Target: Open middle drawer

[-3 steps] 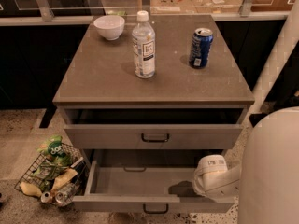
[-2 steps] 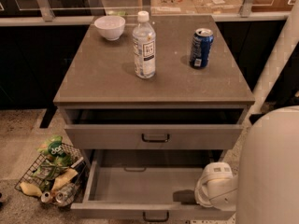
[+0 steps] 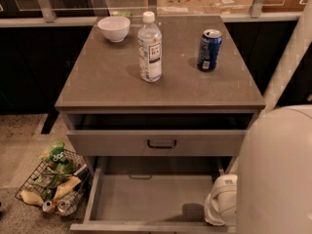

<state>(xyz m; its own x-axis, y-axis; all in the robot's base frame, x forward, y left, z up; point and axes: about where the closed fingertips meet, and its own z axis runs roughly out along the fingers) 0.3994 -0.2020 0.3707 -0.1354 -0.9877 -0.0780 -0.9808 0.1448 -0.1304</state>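
Middle drawer point(image 3: 146, 201) stands wide open, well forward of and below the cabinet top point(image 3: 112, 82), its pale grey inside on show. The gripper point(image 3: 222, 206) sits low, beneath the cabinet top's front right corner; whether it's open or closed, I cannot tell
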